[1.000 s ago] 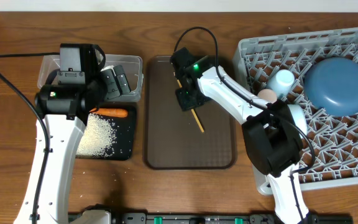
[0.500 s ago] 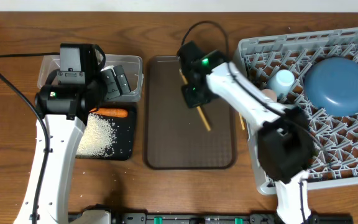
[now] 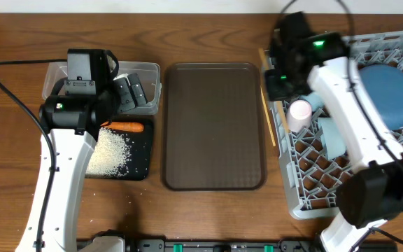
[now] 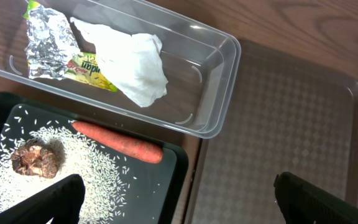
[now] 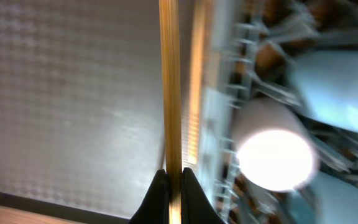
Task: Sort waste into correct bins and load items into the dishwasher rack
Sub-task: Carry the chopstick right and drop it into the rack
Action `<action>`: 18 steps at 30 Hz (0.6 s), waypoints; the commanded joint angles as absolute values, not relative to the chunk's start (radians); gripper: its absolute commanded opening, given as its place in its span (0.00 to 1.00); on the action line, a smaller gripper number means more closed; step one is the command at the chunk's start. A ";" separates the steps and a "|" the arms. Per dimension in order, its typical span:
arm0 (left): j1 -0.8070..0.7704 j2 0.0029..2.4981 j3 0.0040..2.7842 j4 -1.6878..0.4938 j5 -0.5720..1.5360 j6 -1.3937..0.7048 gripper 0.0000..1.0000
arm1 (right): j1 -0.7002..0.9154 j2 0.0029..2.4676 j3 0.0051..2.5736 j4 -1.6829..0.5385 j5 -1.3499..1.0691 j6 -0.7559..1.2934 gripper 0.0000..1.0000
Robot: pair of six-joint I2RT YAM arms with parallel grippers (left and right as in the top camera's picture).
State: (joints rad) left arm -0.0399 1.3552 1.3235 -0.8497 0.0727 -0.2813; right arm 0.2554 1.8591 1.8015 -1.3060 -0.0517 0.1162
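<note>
Right gripper (image 5: 169,179) is pinching one chopstick (image 5: 169,87) tightly, holding it along the brown tray (image 5: 73,93) edge nearest the rack (image 5: 247,37), beside the pink cup (image 5: 272,155). Left gripper (image 4: 176,193) is hanging wide open above tub (image 4: 219,81) and black tray (image 4: 157,186).

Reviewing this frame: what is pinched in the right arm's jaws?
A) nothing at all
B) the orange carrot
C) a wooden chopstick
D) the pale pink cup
C: in the right wrist view, a wooden chopstick runs straight up from between the shut jaws of the right gripper, which clamp it near its middle.
</note>
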 commanded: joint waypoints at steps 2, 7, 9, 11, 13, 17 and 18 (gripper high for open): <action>-0.035 1.358 1.333 -0.852 0.071 -0.271 0.98 | 0.159 1.834 1.818 -1.354 -0.050 0.020 0.01; -0.035 1.358 1.333 -0.852 0.071 -0.271 0.98 | 0.057 1.834 1.818 -1.380 -0.049 -0.037 0.01; -0.035 1.358 1.333 -0.852 0.071 -0.271 0.98 | 0.027 1.834 1.818 -1.379 -0.049 -0.052 0.01; -0.035 1.358 1.333 -0.852 0.071 -0.271 0.98 | -0.004 1.834 1.818 -1.374 -0.049 -0.066 0.01; -0.035 1.358 1.333 -0.852 0.071 -0.271 0.98 | -0.039 1.835 1.818 -1.366 -0.049 -0.089 0.01; -0.035 1.358 1.333 -0.852 0.071 -0.271 0.98 | -0.102 1.835 1.813 -1.353 0.008 -0.122 0.01; -0.035 1.358 1.333 -0.852 0.071 -0.271 0.98 | -0.112 1.835 1.810 -1.349 0.028 -0.122 0.01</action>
State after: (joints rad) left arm -0.0399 1.3552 1.3235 -0.8497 0.0723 -0.2810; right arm -0.0795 1.8549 1.8019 -1.3567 -0.0296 -0.0811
